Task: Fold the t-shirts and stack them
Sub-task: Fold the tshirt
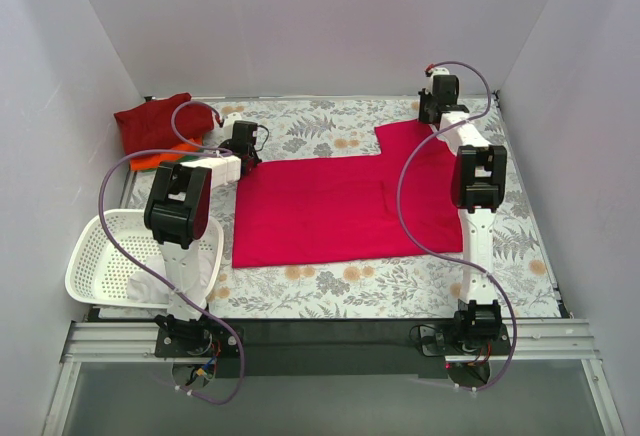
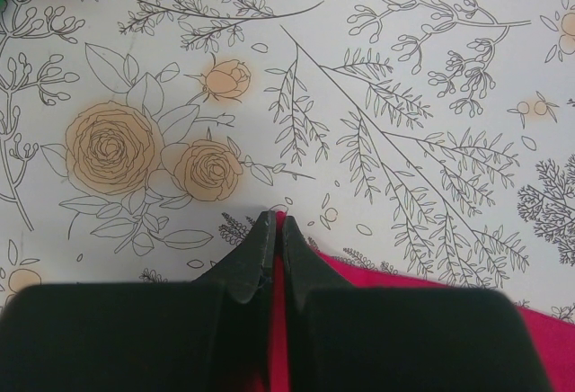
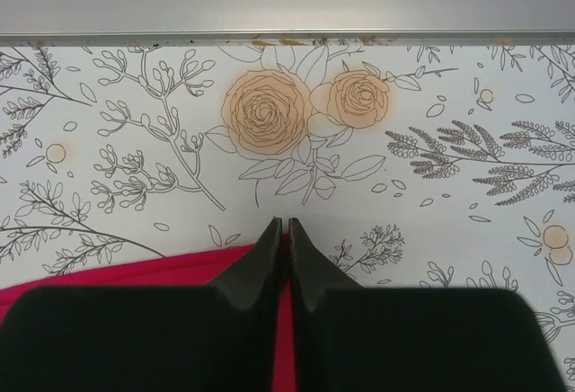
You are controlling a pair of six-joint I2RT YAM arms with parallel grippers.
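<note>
Pinching tee [image 1: 330, 211]: L grip [image 2: 272, 228], R grip [image 3: 284, 228] (closed).

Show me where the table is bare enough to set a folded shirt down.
Free: the near strip between the pinkish-red t-shirt and the front rail; the far strip between that shirt and the back wall. Crowded: far-left corner, with the heaped shirts and left gripper; near left, the white basket.
</note>
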